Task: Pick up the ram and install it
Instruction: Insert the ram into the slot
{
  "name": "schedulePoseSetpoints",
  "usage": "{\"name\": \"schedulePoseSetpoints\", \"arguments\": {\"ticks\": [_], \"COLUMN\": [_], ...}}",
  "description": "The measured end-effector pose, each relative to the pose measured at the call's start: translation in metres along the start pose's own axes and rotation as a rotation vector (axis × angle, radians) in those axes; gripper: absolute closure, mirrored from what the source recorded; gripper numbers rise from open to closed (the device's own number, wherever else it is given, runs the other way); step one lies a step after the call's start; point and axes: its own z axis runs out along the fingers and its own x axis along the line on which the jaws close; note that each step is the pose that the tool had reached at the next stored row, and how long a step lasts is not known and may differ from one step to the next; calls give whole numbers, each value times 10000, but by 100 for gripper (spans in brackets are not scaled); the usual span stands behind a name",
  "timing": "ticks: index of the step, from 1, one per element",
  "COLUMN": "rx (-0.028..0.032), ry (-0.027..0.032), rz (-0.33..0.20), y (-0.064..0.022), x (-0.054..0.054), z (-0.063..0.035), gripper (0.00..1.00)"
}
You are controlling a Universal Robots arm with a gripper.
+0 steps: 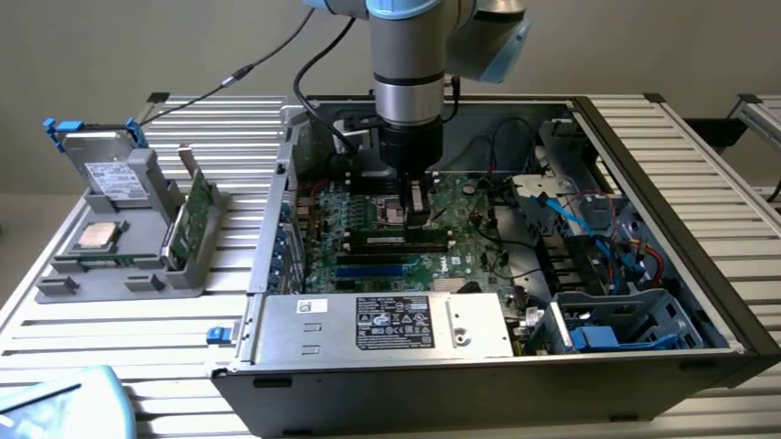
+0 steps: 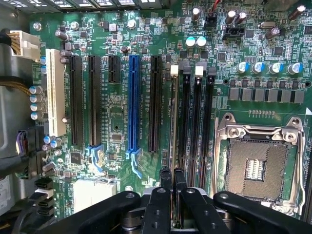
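Wrist view: black jointed end effector (image 2: pixel 173 176) fingers nearly together, pinching the thin dark-green ram stick (image 2: pixel 174 122), seen edge-on. Stick stands upright in the long black plastic memory slot (image 2: pixel 187 117) nearest the blue plastic expansion slot (image 2: pixel 133 105). Bare metal-framed CPU socket (image 2: pixel 257 168) lies beyond the memory slots, all on the glossy green motherboard (image 2: pixel 122 44).
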Motion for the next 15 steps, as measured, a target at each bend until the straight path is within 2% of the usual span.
{"name": "schedulePoseSetpoints", "arguments": {"ticks": [9,11,12,14,15], "rx": [-2,-2,-2,-2,-2], "ry": [0,0,0,0,0], "rz": [15,15,15,15,15], "y": [0,0,0,0,0], "x": [0,0,0,0,0], "z": [2,2,2,2,2], "gripper": [87,79,79,67,67]}}
